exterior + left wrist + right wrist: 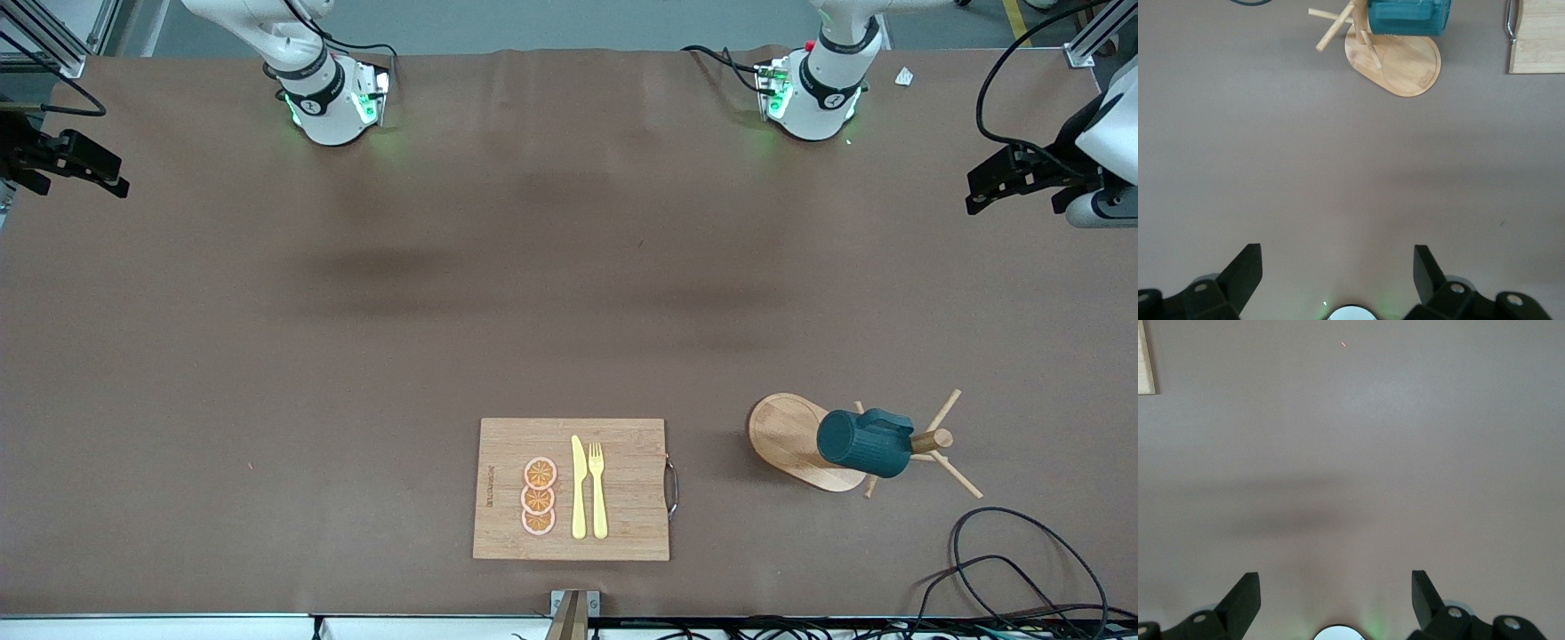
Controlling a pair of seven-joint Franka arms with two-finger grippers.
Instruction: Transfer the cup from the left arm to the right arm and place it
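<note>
Hanging on a peg of the wooden rack (805, 442), well ahead of the left gripper (1338, 270) with jaws spread empty over bare brown counter (356, 356): small dark teal-green cylindrical cup (864, 442); right gripper (1336, 593) likewise hovering, spread.

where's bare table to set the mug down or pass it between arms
Bare brown table runs from the arm bases down to the bamboo cutting board and toward the right arm's end. It is crowded at the wooden peg rack holding the dark teal mug, with cables nearby.
</note>
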